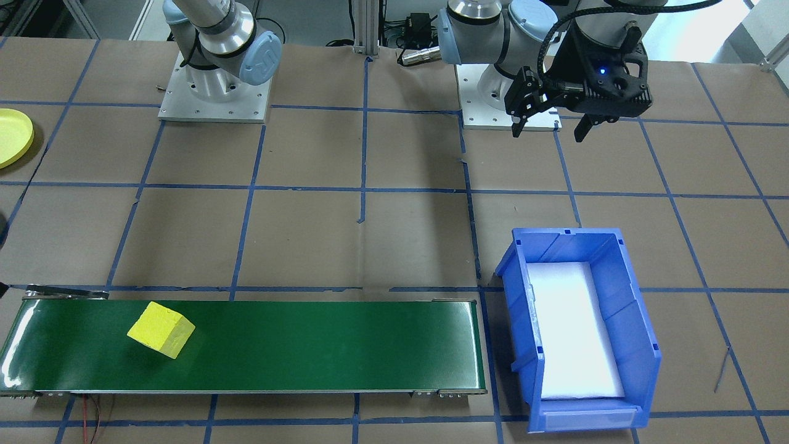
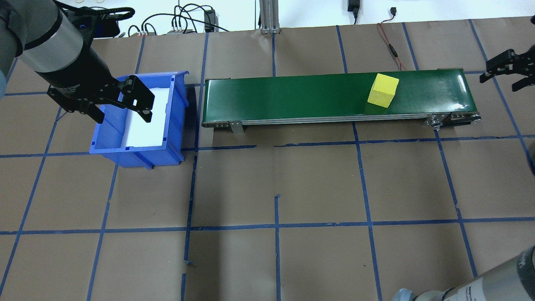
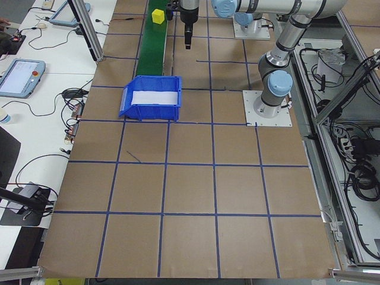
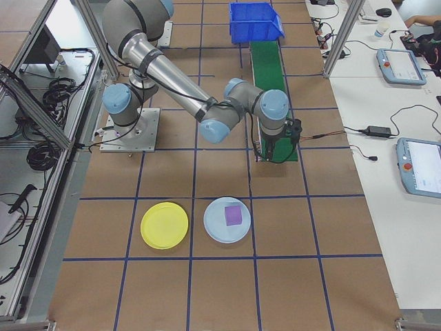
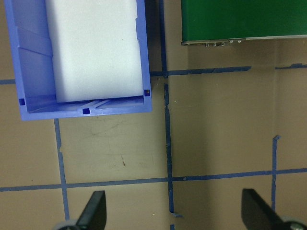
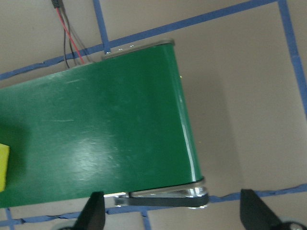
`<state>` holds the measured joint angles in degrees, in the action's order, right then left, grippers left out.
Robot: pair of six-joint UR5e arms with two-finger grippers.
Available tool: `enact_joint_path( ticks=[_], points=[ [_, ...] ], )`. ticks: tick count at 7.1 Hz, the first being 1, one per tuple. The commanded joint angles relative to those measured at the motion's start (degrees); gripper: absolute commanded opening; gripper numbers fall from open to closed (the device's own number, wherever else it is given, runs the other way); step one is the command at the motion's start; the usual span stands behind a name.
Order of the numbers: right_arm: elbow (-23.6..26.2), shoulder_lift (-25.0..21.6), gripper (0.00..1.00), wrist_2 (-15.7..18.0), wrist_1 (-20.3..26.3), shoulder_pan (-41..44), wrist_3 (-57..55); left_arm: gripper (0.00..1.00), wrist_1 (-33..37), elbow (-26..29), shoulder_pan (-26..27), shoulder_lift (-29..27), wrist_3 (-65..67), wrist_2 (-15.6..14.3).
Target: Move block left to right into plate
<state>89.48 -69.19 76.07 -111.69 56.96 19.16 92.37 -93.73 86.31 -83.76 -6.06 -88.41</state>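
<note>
we judge the yellow foam cube (image 2: 383,90) on the green conveyor belt (image 2: 292,96) light and squashy; grip opposite flat faces. right gripper (image 2: 505,70) and left gripper (image 2: 121,102) both gape wide, empty.

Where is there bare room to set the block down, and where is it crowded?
The round yellow plastic plate is empty. Bare brown paper runs between the green conveyor belt and the robot. The pale blue plate already holds a purple block. The yellow foam cube occupies the belt's right part.

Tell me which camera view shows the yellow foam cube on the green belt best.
The overhead exterior view: the yellow foam cube is whole and sharp. The front-facing view also shows it whole, exterior left tiny, the right wrist only an edge.
</note>
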Motion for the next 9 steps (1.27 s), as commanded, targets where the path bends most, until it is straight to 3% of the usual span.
enact_joint_path(
  ticks=[1, 3, 7, 9],
  points=[
    [0.5, 0.0, 1.00, 0.1, -0.4, 7.2, -13.2, 1.00, 0.0, 0.0, 0.0, 0.0, 0.0, 0.0],
    [2.9, 0.7, 1.00, -0.3, -0.9, 8.8, -20.5, 1.00, 0.0, 0.0, 0.0, -0.1, 0.1, 0.1],
    [2.2, 2.7, 1.00, -6.7, -4.2, 8.9, -22.2, 1.00, 0.0, 0.0, 0.0, -0.1, 0.0, 0.0],
    [2.1, 4.9, 1.00, -7.2, -5.9, 8.9, -22.2, 1.00, 0.0, -0.1, 0.0, -0.1, -0.1, -0.1]
  ],
)
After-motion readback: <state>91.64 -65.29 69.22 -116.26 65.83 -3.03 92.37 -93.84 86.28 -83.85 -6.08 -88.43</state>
